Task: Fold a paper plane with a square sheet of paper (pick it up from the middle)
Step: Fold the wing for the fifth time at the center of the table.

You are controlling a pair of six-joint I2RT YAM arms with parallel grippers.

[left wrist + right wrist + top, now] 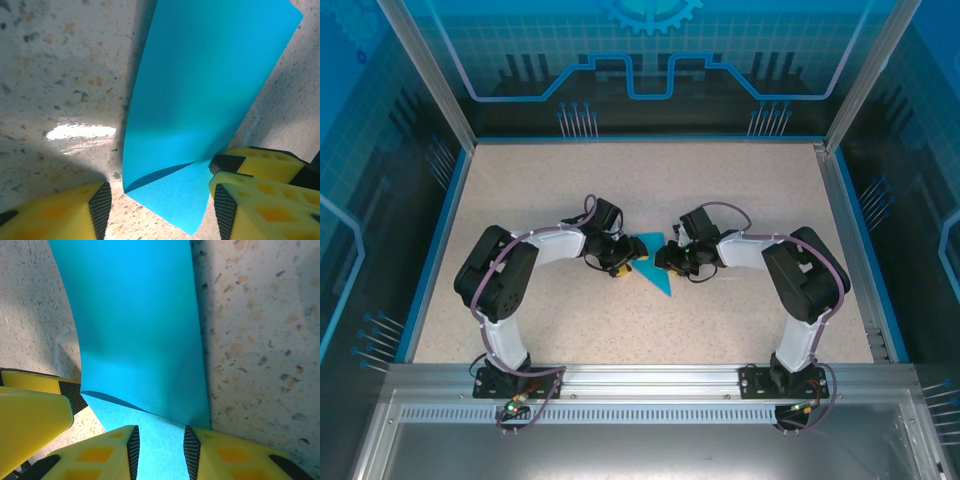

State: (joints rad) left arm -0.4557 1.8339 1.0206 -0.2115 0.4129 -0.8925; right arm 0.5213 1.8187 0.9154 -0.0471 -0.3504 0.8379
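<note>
The left gripper (161,201) stood with its jaws wide, one yellow finger on either side of the near corner of the sheet of paper (200,90), gripping nothing. The sheet lay on the speckled table (260,340) between the two grippers, already partly folded: a small flap lay flat while the larger panel bowed upward from a soft, uncreased bend. On the sheet's right side the right gripper (161,446) had its jaws narrow, with teal showing in the slot between the pads. That gap looked too broad for a pinch on so thin a sheet, so the tips probably only bore down on the flap. The paper looked featherlight, limp and slick against the table, likely to slide or buckle under a sideways push and to keep any stray crease. A hold seemed best taken at the bend in the middle, pinching both layers close to the fold, not at a free corner that would flop.
</note>
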